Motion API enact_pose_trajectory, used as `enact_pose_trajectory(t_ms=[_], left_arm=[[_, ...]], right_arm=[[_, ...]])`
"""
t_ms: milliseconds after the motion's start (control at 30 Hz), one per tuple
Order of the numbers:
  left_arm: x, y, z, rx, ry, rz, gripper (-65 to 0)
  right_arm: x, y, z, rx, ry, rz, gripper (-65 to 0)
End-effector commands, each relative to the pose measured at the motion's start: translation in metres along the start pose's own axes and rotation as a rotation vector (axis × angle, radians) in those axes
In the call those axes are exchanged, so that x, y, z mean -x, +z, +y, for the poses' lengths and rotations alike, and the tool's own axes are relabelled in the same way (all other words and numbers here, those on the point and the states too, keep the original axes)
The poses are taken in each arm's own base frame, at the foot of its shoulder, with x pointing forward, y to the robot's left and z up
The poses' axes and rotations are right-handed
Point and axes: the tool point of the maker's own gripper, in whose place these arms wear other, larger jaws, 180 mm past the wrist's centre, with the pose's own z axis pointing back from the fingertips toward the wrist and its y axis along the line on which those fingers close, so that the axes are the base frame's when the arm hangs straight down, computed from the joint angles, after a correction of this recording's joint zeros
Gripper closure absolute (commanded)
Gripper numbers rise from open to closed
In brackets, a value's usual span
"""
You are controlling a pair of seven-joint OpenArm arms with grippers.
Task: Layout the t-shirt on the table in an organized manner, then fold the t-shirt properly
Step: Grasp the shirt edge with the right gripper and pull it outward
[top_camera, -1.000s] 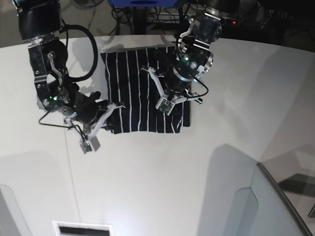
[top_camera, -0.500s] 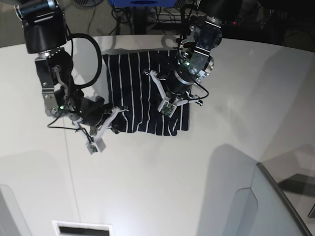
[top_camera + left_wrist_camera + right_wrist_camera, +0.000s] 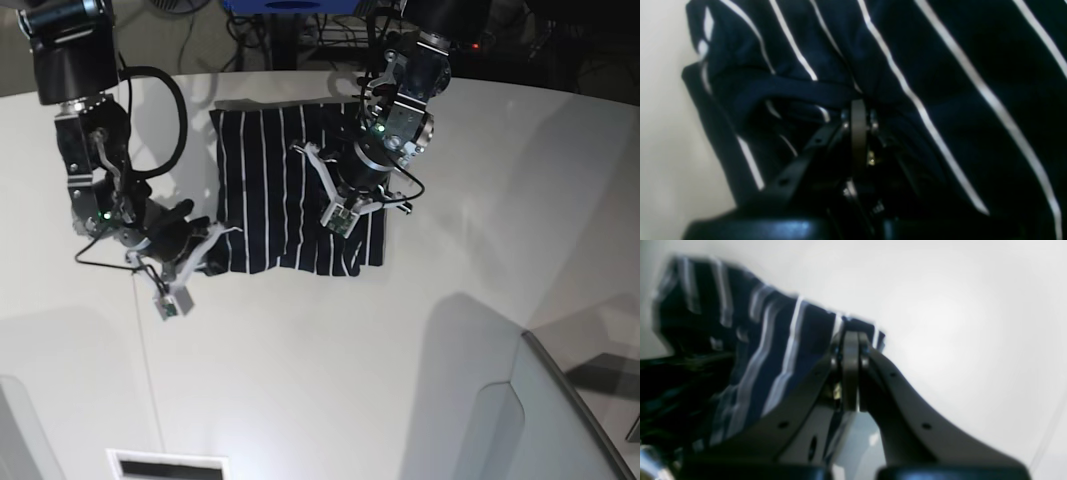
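The t-shirt (image 3: 280, 190), navy with thin white stripes, lies folded in a rough rectangle at the back of the white table (image 3: 400, 360). My right gripper (image 3: 222, 236) is at its near left corner. In the right wrist view this gripper (image 3: 851, 337) is shut on the edge of the striped fabric (image 3: 773, 340), which is slightly lifted. My left gripper (image 3: 338, 192) rests on the right half of the shirt. The left wrist view shows the left gripper (image 3: 858, 108) shut, with a gathered fold of the shirt (image 3: 940, 66) at its tips.
A thin dark seam (image 3: 145, 350) runs down the tabletop on the left. A grey panel (image 3: 570, 400) stands at the near right corner. Cables and dark equipment (image 3: 300, 30) sit beyond the table's curved far edge.
My right gripper has drawn the shirt's near left corner outward to the left, straightening the left edge. The left arm has hardly shifted.
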Motion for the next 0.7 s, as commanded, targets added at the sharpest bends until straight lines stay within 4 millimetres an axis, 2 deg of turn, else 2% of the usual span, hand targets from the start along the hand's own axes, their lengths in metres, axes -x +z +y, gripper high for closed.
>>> enact_pose_trajectory(t_ms=[0, 100, 200, 233, 300, 433, 533, 600, 667], left_arm=[[0.009, 0.001, 0.001, -0.007, -0.014, 0.047, 0.0], [0.009, 0.001, 0.002, -0.008, -0.015, 0.046, 0.0], [0.008, 0.001, 0.001, -0.007, -0.014, 0.045, 0.0], [0.008, 0.001, 0.001, -0.007, -0.014, 0.045, 0.0], [0.008, 0.001, 0.001, -0.007, -0.014, 0.045, 0.0], [0.009, 0.001, 0.001, -0.007, -0.014, 0.046, 0.0], [0.011, 0.001, 0.001, -0.006, -0.014, 0.052, 0.0], [0.012, 0.001, 0.001, -0.006, -0.014, 0.053, 0.0], [0.012, 0.001, 0.001, -0.006, -0.014, 0.053, 0.0]], right_arm=[[-0.024, 0.008, 0.015, -0.040, 0.033, -0.059, 0.0], [-0.022, 0.018, 0.043, -0.081, 0.045, -0.055, 0.0], [-0.006, 0.011, 0.060, -0.117, -0.002, -0.034, 0.0], [0.008, 0.004, 0.062, -0.124, -0.027, 0.003, 0.0], [0.030, -0.010, 0.058, -0.123, -0.072, 0.062, 0.0], [0.053, -0.025, 0.032, -0.079, -0.132, 0.081, 0.0], [0.056, -0.022, 0.014, -0.049, -0.127, 0.085, 0.0], [0.046, -0.017, 0.019, -0.059, -0.110, 0.060, 0.0], [0.037, -0.006, 0.034, -0.098, -0.108, 0.046, 0.0]])
